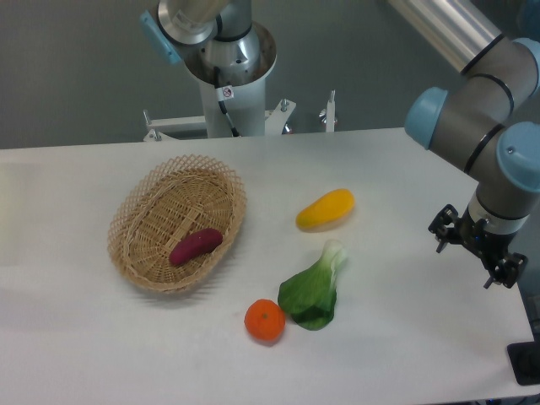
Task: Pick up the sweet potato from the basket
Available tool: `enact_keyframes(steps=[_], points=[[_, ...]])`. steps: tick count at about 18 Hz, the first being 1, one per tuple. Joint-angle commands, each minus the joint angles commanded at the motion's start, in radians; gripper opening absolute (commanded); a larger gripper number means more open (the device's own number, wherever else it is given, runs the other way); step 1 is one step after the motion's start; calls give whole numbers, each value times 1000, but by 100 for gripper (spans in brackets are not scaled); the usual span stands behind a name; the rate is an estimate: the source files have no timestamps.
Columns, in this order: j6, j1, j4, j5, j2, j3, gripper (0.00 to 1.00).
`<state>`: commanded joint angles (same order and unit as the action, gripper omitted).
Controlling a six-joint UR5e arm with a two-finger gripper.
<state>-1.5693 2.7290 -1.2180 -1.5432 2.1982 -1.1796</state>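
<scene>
Nearest the camera, a round orange (265, 321) is sitting on the white table (84, 337), touching or almost touching a leafy green vegetable (315, 291). Behind those, a yellow fruit (326, 209) is lying by itself. The gripper (474, 245) is hanging at the far right side, and nothing is sitting between its jaws. They are looking wide apart, but the gripper is small and dark here, so I cannot tell for sure. The sweet potato (196, 246) is lying well away to the left of the jaws, down inside the basket (135, 207), near the rim closest to the camera. It is lying at a slant, with its right end pointing farther back. I think the picking has not begun, so the arm is needing a long trip across first. To do it well, the jaws should be wide apart and turned to cross the thin middle of the sweet potato. They should be coming straight down from above, staying inside the woven rim. A squeeze on the smooth skin near a pointy end could be slipping off.
</scene>
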Motion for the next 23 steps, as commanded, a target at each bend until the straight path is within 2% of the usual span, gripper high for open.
enact_keyframes(steps=[14,17,20,23], points=[[3,2,0,8,-2,-5,100],[17,2,37,12,-9,-34,100],[55,2,87,18,-32,-90,100],[113,-9,110,32,-60,-139,100]])
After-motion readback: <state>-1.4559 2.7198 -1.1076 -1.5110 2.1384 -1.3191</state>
